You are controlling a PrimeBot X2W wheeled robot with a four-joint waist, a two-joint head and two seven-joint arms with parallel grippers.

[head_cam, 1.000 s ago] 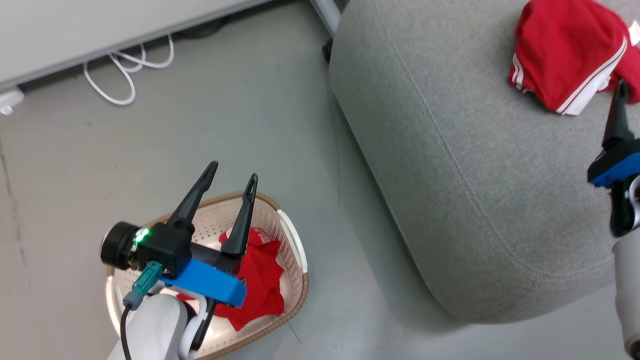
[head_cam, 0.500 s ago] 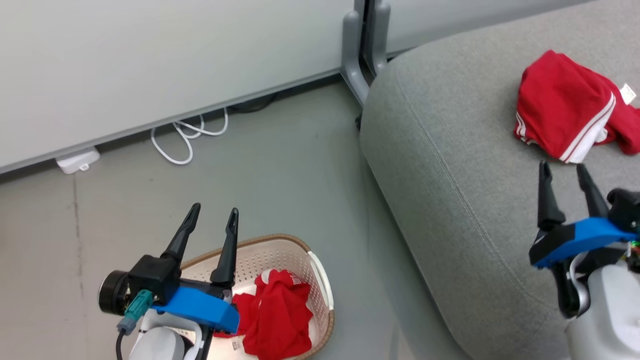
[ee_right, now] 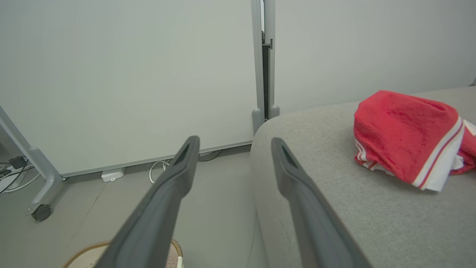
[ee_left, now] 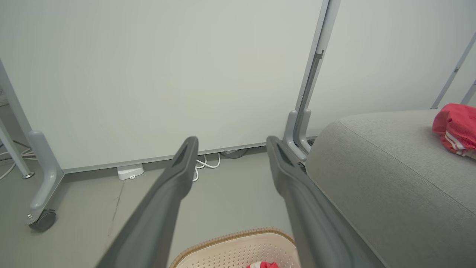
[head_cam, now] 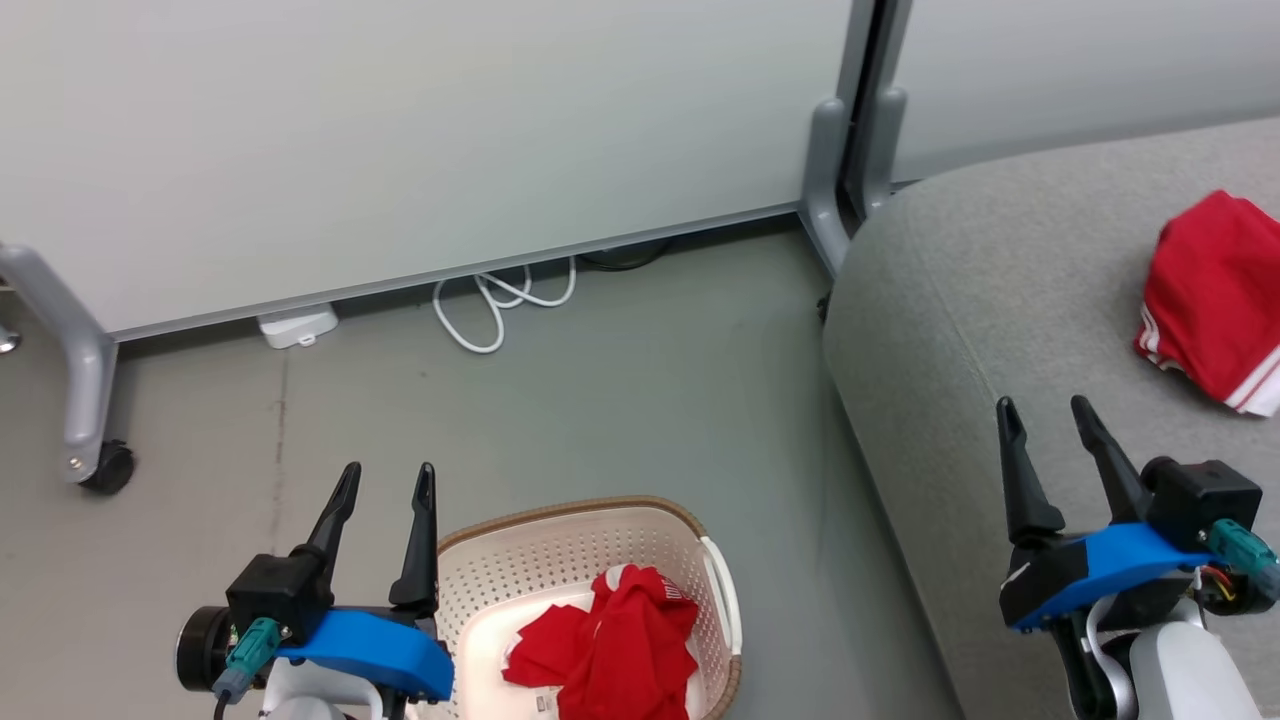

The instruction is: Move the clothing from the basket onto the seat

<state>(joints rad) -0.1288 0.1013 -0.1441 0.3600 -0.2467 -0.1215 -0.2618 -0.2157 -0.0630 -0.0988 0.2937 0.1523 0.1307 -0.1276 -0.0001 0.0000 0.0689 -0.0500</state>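
- One red garment (head_cam: 1215, 300) lies on the seat (head_cam: 1000, 300); the second garment (head_cam: 610, 655) sits in the basket (head_cam: 560, 530).
- Right gripper (head_cam: 1042, 403) has drawn back (camera lifted too), parted and empty.
- Left gripper (head_cam: 388, 470), likewise parted and empty, hovers by the basket: second pick pending.

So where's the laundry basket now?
On the floor, bottom of the head view: the basket sits just right of the left gripper and left of the grey seat.
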